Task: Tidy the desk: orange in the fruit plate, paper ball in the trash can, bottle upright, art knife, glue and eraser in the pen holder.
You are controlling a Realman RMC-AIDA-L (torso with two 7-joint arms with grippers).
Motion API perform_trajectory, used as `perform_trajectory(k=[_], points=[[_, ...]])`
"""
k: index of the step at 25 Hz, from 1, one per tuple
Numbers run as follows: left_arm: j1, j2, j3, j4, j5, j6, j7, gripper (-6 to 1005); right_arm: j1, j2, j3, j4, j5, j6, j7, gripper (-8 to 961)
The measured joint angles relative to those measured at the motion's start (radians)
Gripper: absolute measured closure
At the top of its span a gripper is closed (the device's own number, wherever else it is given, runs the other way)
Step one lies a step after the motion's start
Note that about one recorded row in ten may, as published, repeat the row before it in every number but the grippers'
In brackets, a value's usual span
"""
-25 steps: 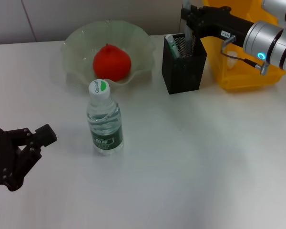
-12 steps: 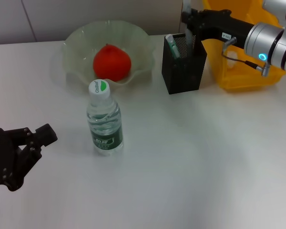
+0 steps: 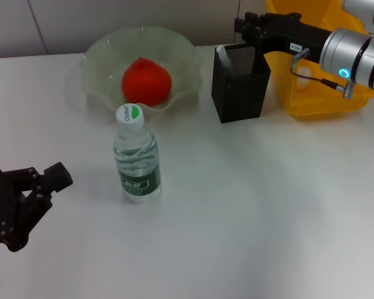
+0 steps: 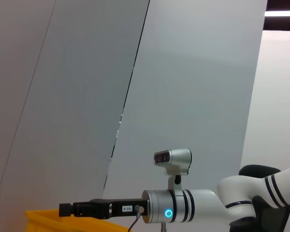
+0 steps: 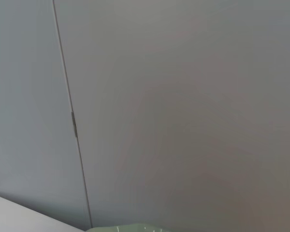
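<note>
The orange (image 3: 146,81) lies in the pale green fruit plate (image 3: 100,59) at the back. In front of it the bottle (image 3: 136,156) stands upright with its cap on. The black mesh pen holder (image 3: 240,84) stands to the right of the plate. Only a pale edge of something (image 3: 222,55) shows at its rim, so the art knife, glue and eraser cannot be told apart. My right gripper (image 3: 244,26) hovers open just above the holder's back rim, holding nothing. The yellow trash can (image 3: 318,93) holds a whitish paper ball (image 3: 304,76). My left gripper (image 3: 43,177) rests nearly shut at the front left.
The trash can stands close behind and to the right of the pen holder, under my right arm (image 3: 352,53). The left wrist view shows that arm (image 4: 169,212) far off against a grey wall, over the yellow can's rim (image 4: 38,215).
The grey upright item my right gripper held over the pen holder has dropped into it. The green-and-white item at the rim no longer shows. The left arm barely moved.
</note>
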Motion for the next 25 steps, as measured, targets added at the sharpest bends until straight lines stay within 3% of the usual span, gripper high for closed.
perform_trajectory(k=[11,13,16,20,25], points=[[0.002,0.001,0.000,0.000,0.000,0.009,-0.004,951,-0.021,0.011,0.001,-0.028,0.003,-0.031,0.026,729],[0.003,0.002,0.000,0.000,0.000,0.011,-0.005,951,-0.054,0.033,0.000,-0.093,0.003,-0.050,0.058,731],[0.005,0.004,0.005,0.000,0.000,0.013,-0.008,951,-0.079,0.045,-0.016,-0.135,0.002,-0.061,0.081,735],[0.005,0.005,0.007,0.000,0.000,0.014,-0.008,951,-0.144,0.049,-0.111,-0.213,0.004,-0.108,0.146,741],[0.002,0.007,0.010,0.002,0.008,0.031,-0.014,951,-0.227,0.055,-0.130,-0.306,0.008,-0.210,0.218,747]])
